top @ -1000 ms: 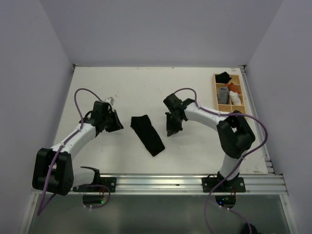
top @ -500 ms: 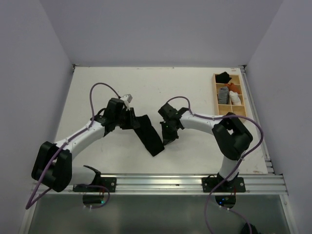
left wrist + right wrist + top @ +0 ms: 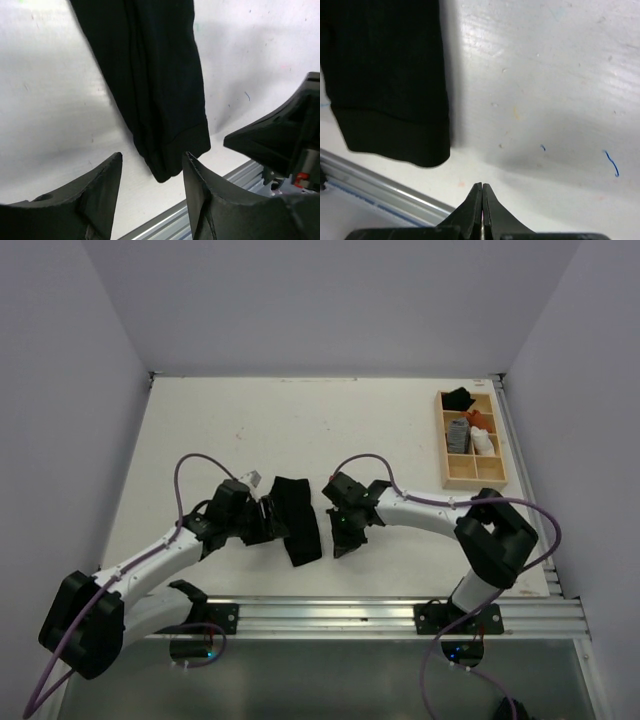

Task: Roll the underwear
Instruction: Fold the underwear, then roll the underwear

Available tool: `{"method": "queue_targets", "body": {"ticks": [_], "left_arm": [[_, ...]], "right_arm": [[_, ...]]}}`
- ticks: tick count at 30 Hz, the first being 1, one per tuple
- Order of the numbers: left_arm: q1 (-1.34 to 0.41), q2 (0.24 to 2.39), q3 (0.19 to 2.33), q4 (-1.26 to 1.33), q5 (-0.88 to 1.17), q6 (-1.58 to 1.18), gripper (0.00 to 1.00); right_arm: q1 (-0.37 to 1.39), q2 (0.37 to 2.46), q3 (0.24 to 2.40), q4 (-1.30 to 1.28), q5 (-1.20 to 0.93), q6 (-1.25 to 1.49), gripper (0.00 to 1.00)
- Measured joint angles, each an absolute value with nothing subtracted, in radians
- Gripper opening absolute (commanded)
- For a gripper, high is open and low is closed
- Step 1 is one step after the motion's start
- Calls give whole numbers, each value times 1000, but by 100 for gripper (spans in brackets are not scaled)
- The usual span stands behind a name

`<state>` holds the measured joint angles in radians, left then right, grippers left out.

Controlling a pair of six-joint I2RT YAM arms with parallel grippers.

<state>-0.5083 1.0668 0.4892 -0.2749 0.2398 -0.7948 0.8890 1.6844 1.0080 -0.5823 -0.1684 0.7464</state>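
Observation:
The underwear (image 3: 298, 512) is a black strip of folded fabric lying flat on the white table, its long side running from far to near. My left gripper (image 3: 273, 524) sits at its left edge, open. In the left wrist view the two fingers (image 3: 151, 157) stand astride the underwear's (image 3: 150, 85) near end without pinching it. My right gripper (image 3: 342, 538) is just right of the strip, shut and empty. Its closed tips (image 3: 481, 186) hover over bare table beside the underwear's (image 3: 385, 85) near corner.
A wooden divided tray (image 3: 470, 476) stands at the back right, holding a black roll (image 3: 459, 398), a grey striped roll (image 3: 458, 433) and a white roll (image 3: 483, 442). An aluminium rail (image 3: 400, 612) runs along the near table edge, close in front of the underwear's end.
My left arm swung right and nearer, reached the underwear and opened its jaws. The right gripper slid left and nearer, still shut. The strip turned slightly, its near end shifting left.

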Motion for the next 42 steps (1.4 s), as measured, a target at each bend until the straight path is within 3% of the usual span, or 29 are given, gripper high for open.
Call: {"method": "queue_targets", "body": {"ticks": [14,21,31,42], "left_arm": [[-587,979,256,-97,256,-1040,60],[-619,989,252,-17,227,-1092,60],[-624,838,260,-120,163,-1136,63],[-654,1077,260,58,175,-1199,64]], "right_arm": [[889,1560,910,-573,-167,752,0],[889,1514,894,-574,-165,752,0],[889,1502,891,-575,-149,752,0],[889,1501,889,-575,-149,753,0]]}}
